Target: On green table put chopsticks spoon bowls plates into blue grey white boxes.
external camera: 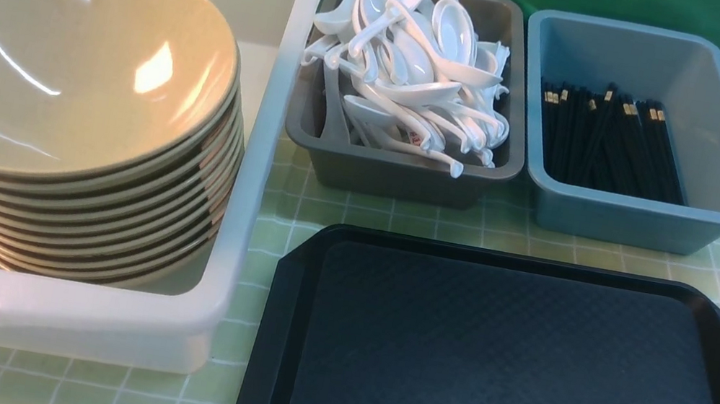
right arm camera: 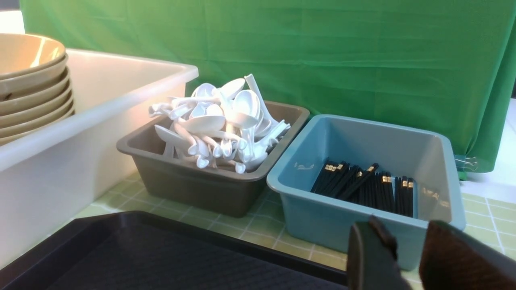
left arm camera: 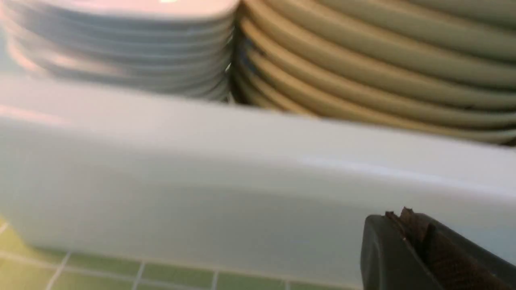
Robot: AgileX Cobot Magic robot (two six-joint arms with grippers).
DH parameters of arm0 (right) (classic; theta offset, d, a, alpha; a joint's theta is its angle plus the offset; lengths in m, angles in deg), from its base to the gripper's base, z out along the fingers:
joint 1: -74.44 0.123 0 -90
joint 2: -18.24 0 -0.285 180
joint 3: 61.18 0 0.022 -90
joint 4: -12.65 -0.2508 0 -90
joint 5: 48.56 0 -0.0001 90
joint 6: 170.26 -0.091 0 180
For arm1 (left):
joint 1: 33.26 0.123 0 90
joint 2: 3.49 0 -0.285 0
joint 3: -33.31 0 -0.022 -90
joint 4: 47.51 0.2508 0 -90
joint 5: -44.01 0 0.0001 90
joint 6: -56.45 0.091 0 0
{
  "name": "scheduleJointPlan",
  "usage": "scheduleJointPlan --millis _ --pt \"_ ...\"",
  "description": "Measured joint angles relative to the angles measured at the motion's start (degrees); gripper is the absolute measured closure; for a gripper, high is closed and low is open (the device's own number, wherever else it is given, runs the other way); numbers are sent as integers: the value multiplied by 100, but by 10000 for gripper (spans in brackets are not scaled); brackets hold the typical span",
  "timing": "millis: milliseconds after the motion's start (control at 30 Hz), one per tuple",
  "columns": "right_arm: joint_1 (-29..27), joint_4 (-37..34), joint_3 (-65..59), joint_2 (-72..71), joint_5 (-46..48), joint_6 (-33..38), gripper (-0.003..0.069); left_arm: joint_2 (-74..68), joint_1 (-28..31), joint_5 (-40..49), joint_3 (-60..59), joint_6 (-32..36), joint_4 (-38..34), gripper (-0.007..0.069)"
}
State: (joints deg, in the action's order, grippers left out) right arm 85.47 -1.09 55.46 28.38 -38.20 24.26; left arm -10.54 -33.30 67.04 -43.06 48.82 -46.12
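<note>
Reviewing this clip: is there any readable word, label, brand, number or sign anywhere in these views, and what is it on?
No text can be read in any view.
Spoons in the grey box: one has a small red mark on its handle, too small to read.
Chopsticks in the blue box: gold-coloured ends only, no lettering visible.
Bowls, white box, black tray: no markings visible.

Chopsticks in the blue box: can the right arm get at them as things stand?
Probably yes. The right claw hangs empty, jaws apart, just in front of the blue box. The box is open-topped and nothing lies over the chopsticks.
</note>
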Motion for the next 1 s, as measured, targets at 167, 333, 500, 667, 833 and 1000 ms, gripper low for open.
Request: scheduleJointPlan --millis 167,333,500,667,833,1000 --pt "0 -5 0 0 4 0 445 0 22 -247 -187 -36 17 626" --pt "0 -11 -4 0 4 0 442 0 22 -344 -204 -52 43 626" --pt "0 -11 -4 0 4 0 442 0 22 -368 -215 -52 220 626" --pt "0 -11 -6 0 4 0 441 0 22 -388 -219 -52 609 626" --pt "0 -11 -6 0 4 0 441 0 22 -405 -225 -52 687 626" --pt "0 -11 -6 0 4 0 437 0 22 -410 -225 -52 704 626"
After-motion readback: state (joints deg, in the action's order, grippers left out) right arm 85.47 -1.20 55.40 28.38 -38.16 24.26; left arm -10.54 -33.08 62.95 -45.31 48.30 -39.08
